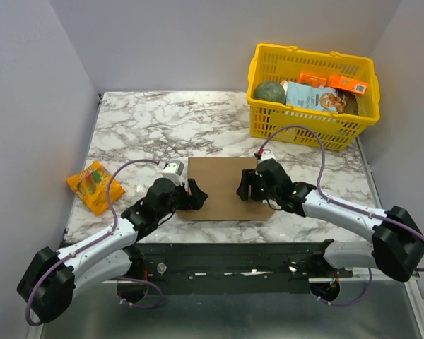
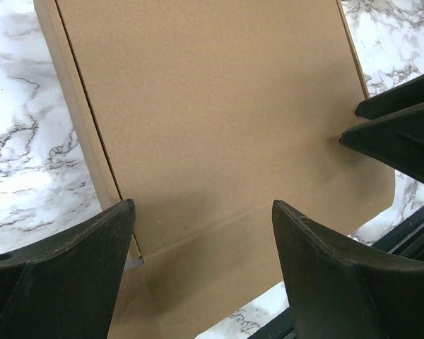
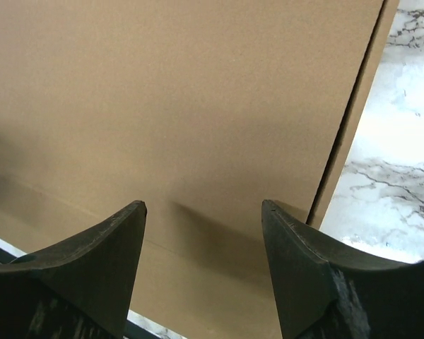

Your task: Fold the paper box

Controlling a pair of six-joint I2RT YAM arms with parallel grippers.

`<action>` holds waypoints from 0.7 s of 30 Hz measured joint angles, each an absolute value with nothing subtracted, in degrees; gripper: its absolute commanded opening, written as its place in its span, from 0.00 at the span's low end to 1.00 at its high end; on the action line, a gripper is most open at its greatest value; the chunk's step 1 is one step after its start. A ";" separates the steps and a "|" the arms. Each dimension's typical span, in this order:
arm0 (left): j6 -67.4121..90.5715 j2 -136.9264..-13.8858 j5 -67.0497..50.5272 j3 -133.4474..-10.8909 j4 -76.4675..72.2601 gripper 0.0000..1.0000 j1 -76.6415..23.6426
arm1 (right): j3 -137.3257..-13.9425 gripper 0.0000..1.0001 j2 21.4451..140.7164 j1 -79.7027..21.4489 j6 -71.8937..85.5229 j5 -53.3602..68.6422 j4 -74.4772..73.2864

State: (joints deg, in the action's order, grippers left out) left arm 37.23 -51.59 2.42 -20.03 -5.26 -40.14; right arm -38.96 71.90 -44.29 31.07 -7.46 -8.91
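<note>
paper box (image 1: 222, 185): lid down flat, we call it nearly folded | todo: near front flap looks untucked | left gripper (image 1: 197, 195), right gripper (image 1: 242, 187): jaws released, holding nothing

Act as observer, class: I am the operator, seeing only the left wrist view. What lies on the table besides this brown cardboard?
Observer: A yellow basket stands at the far right corner of the table.
Operator: Is it empty?
Observer: No, it holds a round green item and several packets.
Operator: Anything on the left?
Observer: An orange snack packet lies near the left edge, apart from the paper box.
</note>
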 measured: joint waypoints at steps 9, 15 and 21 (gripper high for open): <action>31.22 -51.90 3.42 -29.98 3.60 0.99 -39.99 | -40.45 0.92 70.65 -44.29 29.80 -7.88 -11.68; 27.86 -52.27 1.52 -35.88 4.56 0.99 -36.47 | -49.25 0.93 67.92 -42.68 26.63 -7.90 -19.92; 27.38 -53.30 -6.07 -35.83 5.48 0.99 -26.20 | -51.44 0.97 66.19 -33.89 23.88 -2.61 -20.95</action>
